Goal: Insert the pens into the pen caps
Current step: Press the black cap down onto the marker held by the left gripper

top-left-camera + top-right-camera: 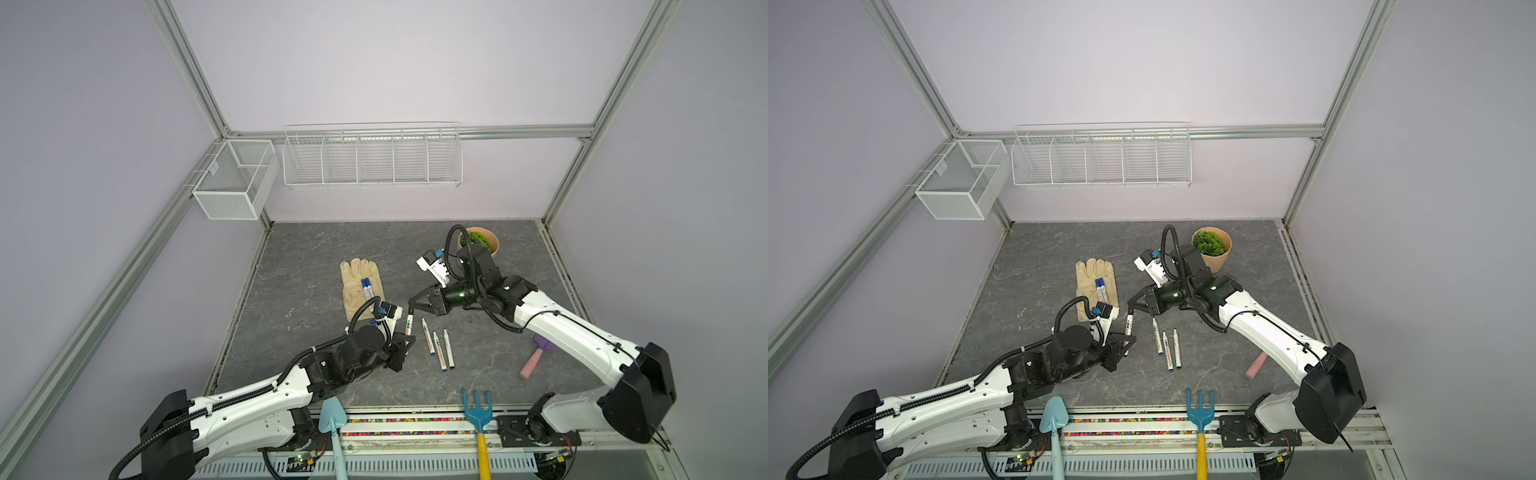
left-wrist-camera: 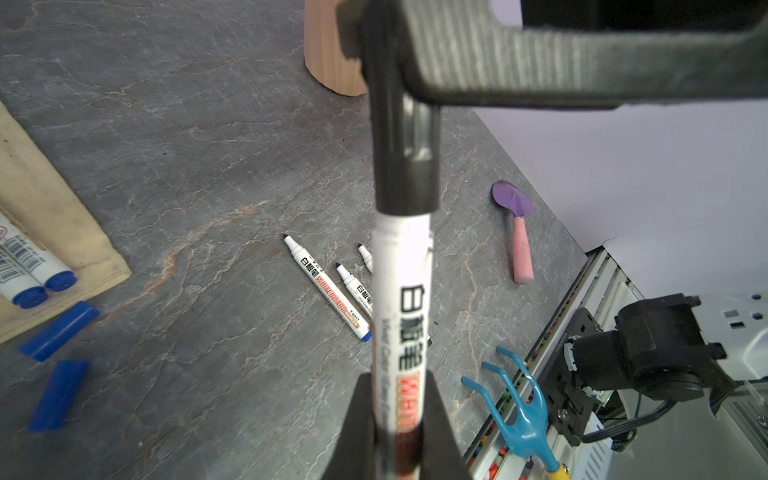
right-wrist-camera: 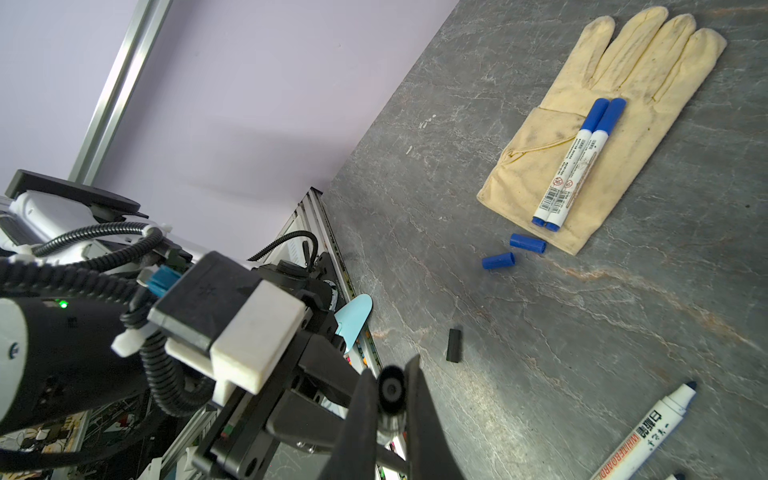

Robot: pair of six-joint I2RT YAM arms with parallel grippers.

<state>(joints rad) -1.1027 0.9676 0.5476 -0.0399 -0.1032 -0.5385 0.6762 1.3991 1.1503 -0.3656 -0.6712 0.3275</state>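
Observation:
My left gripper (image 2: 397, 415) is shut on the barrel of a white pen (image 2: 401, 299) held above the table. A black pen cap (image 2: 405, 166) sits over its tip, and my right gripper (image 3: 392, 390) is shut on that cap (image 3: 392, 388), seen end-on. In both top views the two grippers (image 1: 405, 345) (image 1: 411, 308) meet at this pen (image 1: 409, 323) mid-table. Three uncapped pens (image 1: 438, 351) lie side by side to the right. Two blue-capped pens (image 3: 577, 166) rest on the glove. Two loose blue caps (image 3: 528, 243) (image 3: 498, 261) and a black cap (image 3: 454, 345) lie on the table.
A tan glove (image 1: 353, 286) lies behind the left arm. A potted plant (image 1: 1212, 247) stands at the back right and a pink-handled purple trowel (image 2: 517, 232) lies to the right. A light blue shovel (image 1: 332, 419) and a blue rake (image 1: 477, 409) overhang the front edge. Wire baskets (image 1: 372, 158) hang on the wall.

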